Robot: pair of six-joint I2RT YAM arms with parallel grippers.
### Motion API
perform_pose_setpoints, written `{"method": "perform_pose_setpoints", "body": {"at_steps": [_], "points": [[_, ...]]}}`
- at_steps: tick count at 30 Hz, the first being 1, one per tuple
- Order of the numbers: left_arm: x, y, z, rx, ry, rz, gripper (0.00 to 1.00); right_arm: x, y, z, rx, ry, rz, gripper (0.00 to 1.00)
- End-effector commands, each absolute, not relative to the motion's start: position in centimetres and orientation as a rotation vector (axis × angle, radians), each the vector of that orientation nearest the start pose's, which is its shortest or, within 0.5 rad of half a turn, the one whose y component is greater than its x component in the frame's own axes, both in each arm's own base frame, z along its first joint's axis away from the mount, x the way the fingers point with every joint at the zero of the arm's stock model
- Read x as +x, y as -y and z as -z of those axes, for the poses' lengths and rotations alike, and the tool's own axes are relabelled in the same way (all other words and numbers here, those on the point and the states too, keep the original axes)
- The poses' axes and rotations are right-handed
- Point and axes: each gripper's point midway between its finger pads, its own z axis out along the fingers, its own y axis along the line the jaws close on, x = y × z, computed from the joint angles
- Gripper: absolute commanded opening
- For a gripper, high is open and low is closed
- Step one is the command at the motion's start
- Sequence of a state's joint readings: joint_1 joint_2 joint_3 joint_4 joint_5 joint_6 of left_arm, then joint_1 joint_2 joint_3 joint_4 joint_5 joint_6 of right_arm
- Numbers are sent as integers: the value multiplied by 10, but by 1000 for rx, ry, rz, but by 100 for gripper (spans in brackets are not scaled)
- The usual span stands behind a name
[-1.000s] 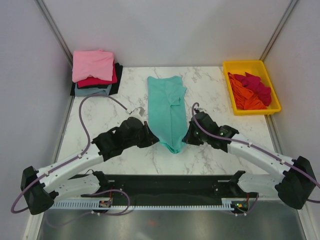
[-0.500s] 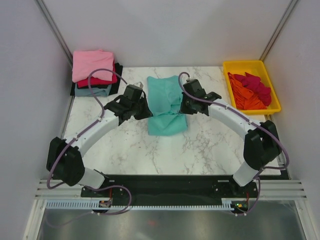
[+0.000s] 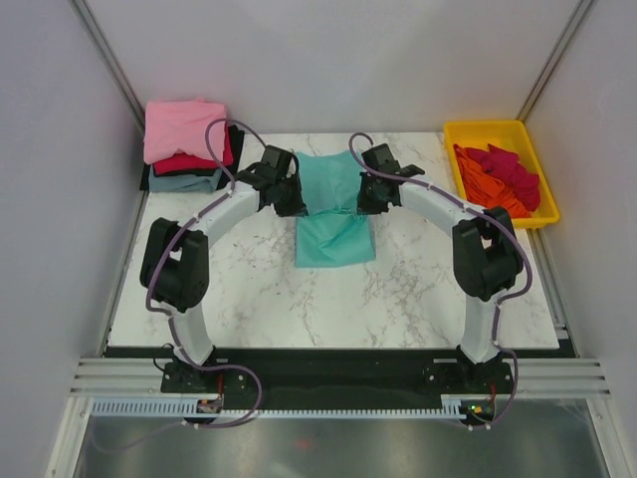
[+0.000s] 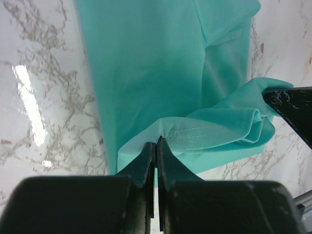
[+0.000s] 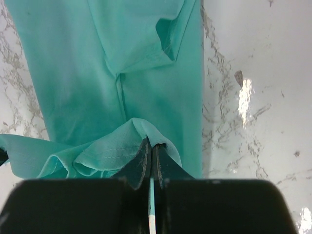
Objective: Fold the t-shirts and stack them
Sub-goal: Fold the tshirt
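Lying on the white marble table (image 3: 249,289) between pale grey walls, the teal t-shirt (image 3: 334,241) sits in the middle of the far half, and its stitched hem is held up above the cloth that lies flat under it. The left gripper (image 4: 156,147) has its 2 fingers pressed together on this hem at one side, and the right gripper (image 5: 150,147) pinches it the same way at the other side. From above, the 2 gripper heads hide the corners they hold. A stack of folded t-shirts (image 3: 186,139), pink on top, stands at the far left corner, and its lower layers are hard to separate. A yellow tray (image 3: 476,131) at the far right holds loose red and orange t-shirts (image 3: 501,179). Open marble lies between the teal shirt and the near edge.
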State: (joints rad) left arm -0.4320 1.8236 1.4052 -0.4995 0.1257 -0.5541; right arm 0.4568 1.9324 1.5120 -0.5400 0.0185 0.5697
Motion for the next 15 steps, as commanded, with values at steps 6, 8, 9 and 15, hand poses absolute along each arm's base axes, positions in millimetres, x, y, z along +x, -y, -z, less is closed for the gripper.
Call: {"method": "perform_pose_setpoints", "body": {"at_steps": [6, 8, 9, 15], "points": [[434, 237, -111, 8, -2549, 571, 2, 457, -228, -81, 138, -2574, -400, 0], [438, 235, -102, -8, -2569, 550, 3, 460, -227, -75, 144, -2584, -395, 0], [439, 234, -97, -15, -2579, 545, 3, 463, -226, -70, 152, -2592, -397, 2], [455, 219, -86, -69, -2599, 518, 33, 490, -218, -66, 179, -2580, -417, 70]]}}
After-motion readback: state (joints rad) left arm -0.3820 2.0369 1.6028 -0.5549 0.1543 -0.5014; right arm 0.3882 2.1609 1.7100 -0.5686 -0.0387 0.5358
